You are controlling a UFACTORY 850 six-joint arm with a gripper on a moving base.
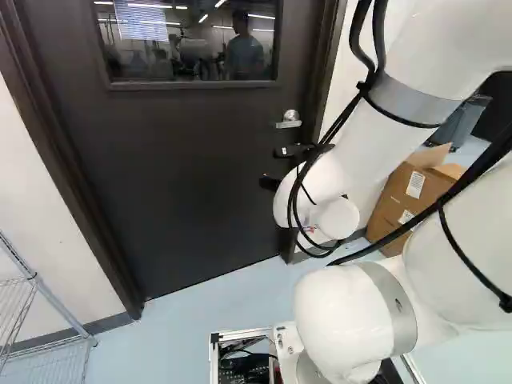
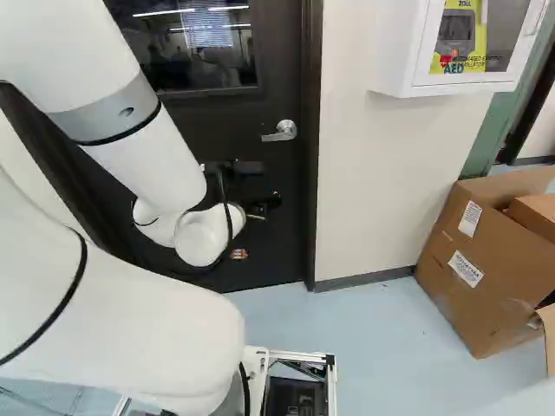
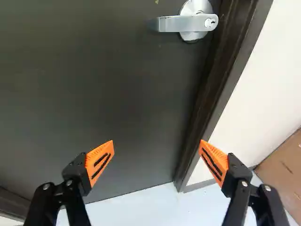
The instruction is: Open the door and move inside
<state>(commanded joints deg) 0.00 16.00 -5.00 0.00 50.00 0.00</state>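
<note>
Item: one black hand [image 3: 157, 141], wide open and empty, stands before a shut door [image 3: 94, 75], presumably so spread to receive the lever handle [image 3: 171, 23], mounted ahead of it beside the frame [image 3: 225, 66]

Rt base view: yellow panel [image 2: 473, 43] in white wall cabinet [image 2: 393, 69] is reading ZOLL [image 2: 464, 3] up high & big AED [image 2: 453, 68] nr its btm edge; beside AED, smaller caps [image 2: 475, 64] are reading AUTOMATED EXTERNAL DEFIBRILLATOR, partly blurred. Cardboard box [image 2: 442, 251] is carrying 2 white labels on one side: upper label [image 2: 470, 218] is sitting nr that side's top edge, lower label [image 2: 466, 269] is sitting further down, apart from it; both are bearing print too small to read in either base view
</note>
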